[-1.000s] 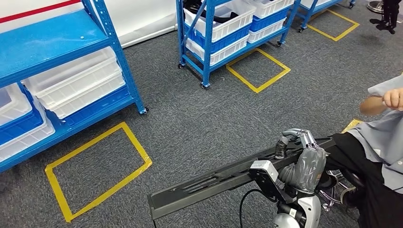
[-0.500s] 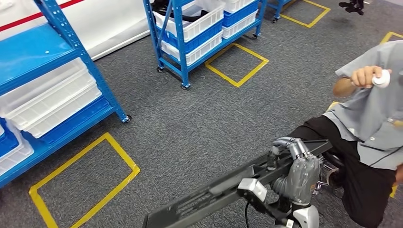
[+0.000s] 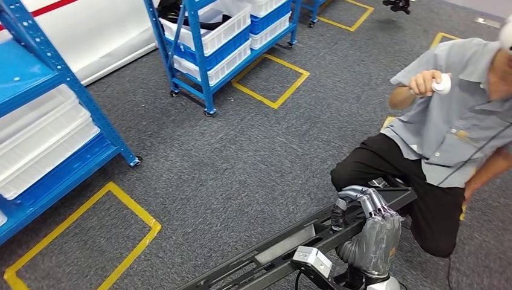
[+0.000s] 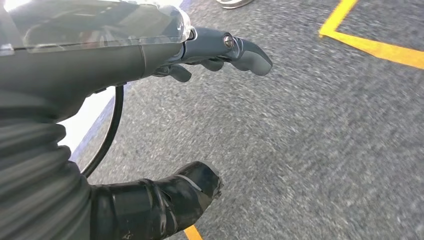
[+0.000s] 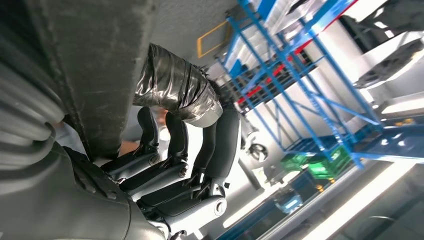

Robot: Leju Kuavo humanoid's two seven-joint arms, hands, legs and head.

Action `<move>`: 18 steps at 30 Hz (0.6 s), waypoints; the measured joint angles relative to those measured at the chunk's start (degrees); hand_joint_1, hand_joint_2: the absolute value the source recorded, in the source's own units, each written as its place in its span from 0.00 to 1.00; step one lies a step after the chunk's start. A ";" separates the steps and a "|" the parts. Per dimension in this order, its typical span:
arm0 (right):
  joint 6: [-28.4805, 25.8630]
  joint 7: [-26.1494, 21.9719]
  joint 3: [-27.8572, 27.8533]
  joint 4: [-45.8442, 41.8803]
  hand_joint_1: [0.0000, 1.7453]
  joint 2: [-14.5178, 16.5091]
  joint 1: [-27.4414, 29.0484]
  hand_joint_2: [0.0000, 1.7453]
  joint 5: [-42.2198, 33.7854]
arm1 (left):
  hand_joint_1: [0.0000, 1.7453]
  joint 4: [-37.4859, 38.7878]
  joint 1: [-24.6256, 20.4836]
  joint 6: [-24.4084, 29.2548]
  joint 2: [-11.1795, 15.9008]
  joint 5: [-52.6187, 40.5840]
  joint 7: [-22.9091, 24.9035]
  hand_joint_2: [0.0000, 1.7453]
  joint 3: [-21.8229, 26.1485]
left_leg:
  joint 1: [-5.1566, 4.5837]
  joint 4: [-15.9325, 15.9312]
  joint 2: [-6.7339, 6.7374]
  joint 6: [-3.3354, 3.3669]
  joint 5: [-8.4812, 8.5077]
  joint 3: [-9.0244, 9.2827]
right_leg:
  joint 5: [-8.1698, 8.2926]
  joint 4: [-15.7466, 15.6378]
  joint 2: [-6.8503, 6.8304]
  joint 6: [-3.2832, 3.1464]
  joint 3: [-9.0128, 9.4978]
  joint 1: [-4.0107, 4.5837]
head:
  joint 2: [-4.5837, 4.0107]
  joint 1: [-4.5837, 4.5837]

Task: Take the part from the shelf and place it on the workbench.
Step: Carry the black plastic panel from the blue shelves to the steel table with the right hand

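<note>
The part is a long black plastic rail with slots, lying slantwise low in the head view, above the grey carpet. My right hand grips it near its right end, fingers curled over the top edge. In the right wrist view the part is a dark slab with the taped thumb and dark fingers wrapped round it. My left hand hangs over the carpet, thumb and fingers apart, holding nothing.
A blue shelf rack with white bins stands at left, and a second wheeled rack further back. Yellow tape squares mark the carpet. A person kneels close at right, holding a small white object.
The whole picture has slid left and the person has come further into view: the camera turned right. My right hand keeps its grip on the part.
</note>
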 joint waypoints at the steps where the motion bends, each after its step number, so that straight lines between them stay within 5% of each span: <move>1: 0.00 0.04 0.00 0.00 1.00 0.00 0.10 1.00 0.08 | 0.00 0.00 0.00 0.00 -0.01 0.03 -0.10 1.00 0.01 | 0.00 0.03 0.56 -0.08 -0.07 0.05 | 0.93 -0.74 -0.19 0.15 0.56 -0.19 | 0.00 0.01; 4: 0.00 0.06 0.01 -0.07 1.00 0.01 0.21 1.00 0.32 | 0.00 0.00 -0.06 0.00 -0.18 0.06 -0.29 1.00 0.01 | -0.14 0.25 1.88 -0.76 -0.56 0.44 | 5.64 -11.84 -2.68 0.05 6.69 -0.19 | 0.00 0.01; 6: 0.00 0.06 0.03 -0.18 1.00 0.07 0.26 1.00 0.36 | 0.00 0.00 -0.08 0.01 -0.26 0.10 -0.37 1.00 0.03 | -0.40 0.43 2.55 -1.31 -0.84 0.58 | 6.24 -15.60 -3.85 -0.48 8.52 0.29 | 0.00 -0.04; 8: 0.00 0.07 0.04 -0.33 1.00 0.13 0.41 1.00 0.42 | 0.00 0.00 -0.18 0.02 -0.27 0.17 -0.60 1.00 0.04 | -0.44 0.38 3.26 -1.82 -0.95 0.74 | 6.33 -15.80 -2.95 -1.11 8.36 0.48 | 0.00 -0.07; 10: -0.01 0.08 0.04 -0.56 1.00 0.25 0.53 1.00 0.56 | 0.00 0.00 -0.29 0.04 -0.28 0.23 -0.92 1.00 0.06 | -0.20 1.45 2.28 -2.39 -2.08 0.42 | 6.63 -16.21 -2.08 -1.83 8.44 0.27 | 0.00 -0.07; 13: 0.00 0.10 0.06 -0.78 1.00 0.56 0.59 1.00 0.71 | 0.00 0.01 -0.17 0.14 -0.35 0.25 -1.12 1.00 0.13 | 0.01 10.81 -0.71 -2.80 -7.36 -3.85 | 6.87 -16.45 -0.82 -2.64 8.39 0.13 | 0.00 -0.11; 15: 0.00 0.10 0.07 -0.77 1.00 0.66 0.70 1.00 0.72 | 0.00 0.02 -0.05 0.21 -0.41 0.28 -1.18 1.00 0.17 | 0.01 16.86 -1.08 -2.85 -9.11 -6.83 | 6.88 -16.34 0.35 -2.77 8.25 0.28 | 0.00 -0.11; 16: 0.00 0.10 0.07 -0.77 1.00 0.66 0.74 1.00 0.74 | 0.00 0.02 0.00 0.28 -0.41 0.32 -1.22 1.00 0.20 | 0.01 16.89 -1.11 -2.80 -8.26 -6.95 | 6.89 -16.25 1.00 -2.79 8.23 0.34 | 0.00 -0.12; 18: 0.00 0.12 0.07 -0.78 1.00 0.66 0.77 1.00 0.83 | 0.00 0.02 0.05 0.48 -0.39 0.43 -1.27 1.00 0.25 | 0.09 10.68 -1.79 -2.59 -4.08 -4.31 | 6.83 -15.93 2.30 -2.70 8.24 0.33 | 0.00 -0.12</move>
